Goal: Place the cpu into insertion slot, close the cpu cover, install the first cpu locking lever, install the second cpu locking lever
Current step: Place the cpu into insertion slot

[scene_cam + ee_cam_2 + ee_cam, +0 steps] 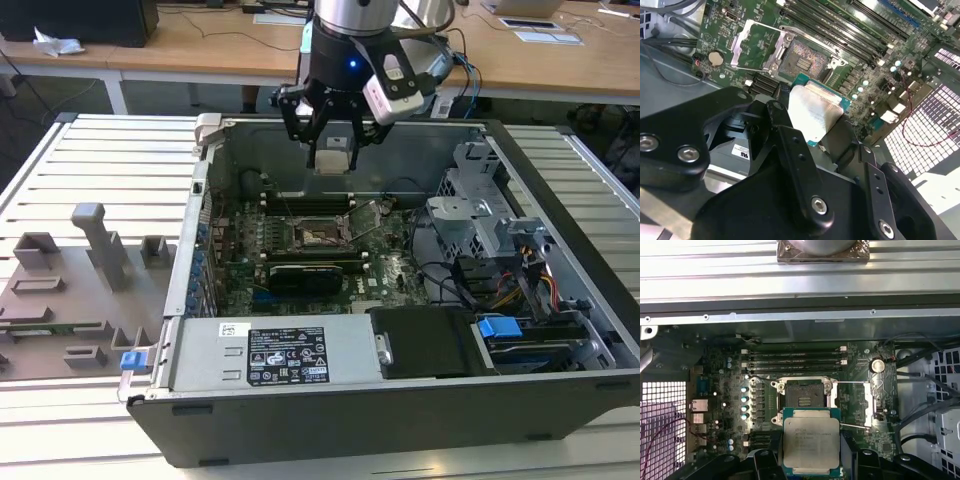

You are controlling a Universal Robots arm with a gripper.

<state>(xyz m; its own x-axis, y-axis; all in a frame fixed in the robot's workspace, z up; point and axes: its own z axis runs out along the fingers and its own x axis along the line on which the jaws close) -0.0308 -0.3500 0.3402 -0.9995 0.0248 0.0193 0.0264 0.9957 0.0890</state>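
My gripper (332, 143) hangs above the back of the open computer case, shut on the cpu (332, 158). In both wrist views the cpu (811, 442) (812, 112) is a silvery square chip clamped by its edges between the black fingers (790, 145). The insertion slot (802, 394) (806, 61) (321, 236) lies bare below, a dark square socket on the green board, apart from the chip. The cpu cover (854, 401) (754, 44) stands swung open beside the socket. Two thin wire locking levers (850, 382) are raised beside the socket.
Black memory slots (795, 357) run along the socket. The case's metal walls (205, 200) enclose the board. A power supply (290, 355) sits at the front, a drive cage (480, 215) and cables at the exterior view's right. Grey fixtures (95, 240) stand on the slatted table.
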